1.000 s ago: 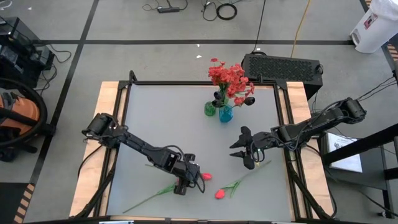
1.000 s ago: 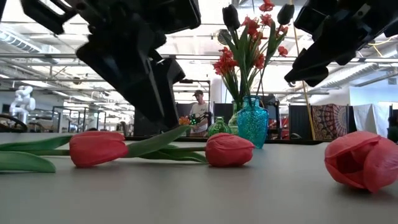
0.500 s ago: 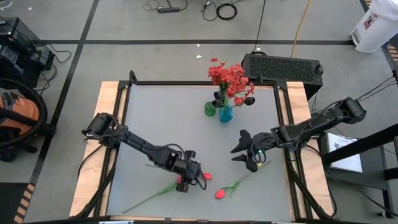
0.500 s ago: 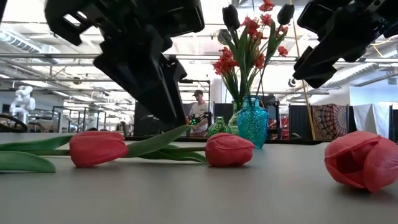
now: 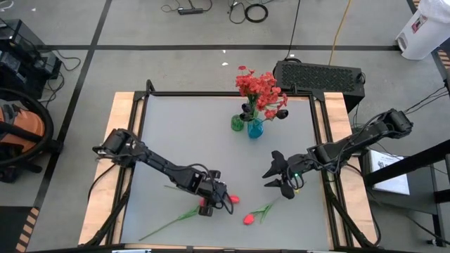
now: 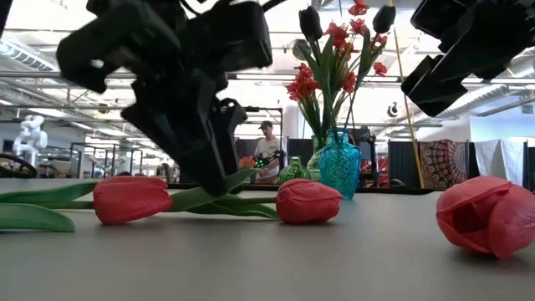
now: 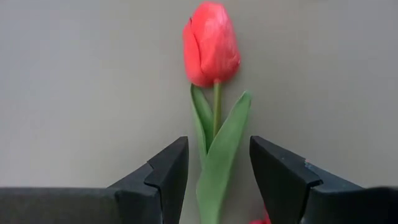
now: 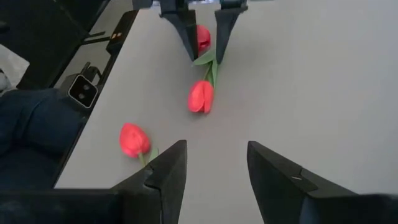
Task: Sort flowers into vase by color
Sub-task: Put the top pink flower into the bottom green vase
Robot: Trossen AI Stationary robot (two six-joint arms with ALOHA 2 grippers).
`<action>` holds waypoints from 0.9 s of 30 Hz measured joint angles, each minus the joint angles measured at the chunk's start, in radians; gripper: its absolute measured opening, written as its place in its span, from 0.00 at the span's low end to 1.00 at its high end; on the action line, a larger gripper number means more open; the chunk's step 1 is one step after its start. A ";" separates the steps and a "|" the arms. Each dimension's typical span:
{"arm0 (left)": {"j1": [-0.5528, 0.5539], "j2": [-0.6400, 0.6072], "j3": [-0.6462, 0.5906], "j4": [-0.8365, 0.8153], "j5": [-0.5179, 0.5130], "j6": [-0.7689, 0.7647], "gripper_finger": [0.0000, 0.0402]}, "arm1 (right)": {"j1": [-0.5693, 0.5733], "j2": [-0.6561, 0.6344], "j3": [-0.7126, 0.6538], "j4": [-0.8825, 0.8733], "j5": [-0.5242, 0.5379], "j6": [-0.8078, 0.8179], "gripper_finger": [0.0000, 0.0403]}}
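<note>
Three pinkish-red tulips lie flat on the grey table near its near edge. My left gripper [image 5: 212, 198] [image 7: 217, 169] is open and low over the table. Its fingers stand on either side of one tulip's green stem and leaf [image 7: 219, 146]; the bud [image 7: 211, 43] [image 5: 232, 199] lies ahead of them. A second bud [image 8: 203, 37] sits under this gripper. The third tulip [image 5: 248, 219] [image 8: 135, 140] lies alone. My right gripper [image 5: 280, 177] [image 8: 214, 168] hovers open above the table's right part, touching nothing. Red blossoms [image 5: 256, 88] and dark buds [image 5: 281, 112] stand in the vases.
A green vase [image 5: 238, 123] and a blue vase [image 5: 254, 128] stand side by side near the table's far edge [image 5: 228, 94]. A long green stem [image 5: 165, 225] runs toward the near left corner. Bare grey surface lies between the vases and the tulips. A person stands far behind the table [image 6: 267, 150].
My left gripper has come down, still open, until its fingers stand astride the tulip's stem and leaf close to the table. My right gripper has drifted a little toward the near edge, still open. The tulips have stayed where they lay.
</note>
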 joint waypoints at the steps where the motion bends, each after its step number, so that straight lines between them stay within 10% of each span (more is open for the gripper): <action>1: 0.000 0.007 0.000 -0.001 0.000 0.000 0.44 | 0.000 0.000 0.000 0.001 0.001 0.000 0.40; 11: 0.014 0.045 0.000 0.007 -0.015 0.009 0.41 | -0.001 0.000 0.000 0.006 0.012 -0.030 0.40; 20: 0.034 0.046 0.003 0.004 -0.051 0.061 0.06 | -0.001 0.000 0.000 0.006 0.042 -0.017 0.40; 27: 0.058 -0.006 0.003 -0.072 -0.401 0.139 0.03 | -0.001 0.000 0.000 0.011 0.066 0.003 0.40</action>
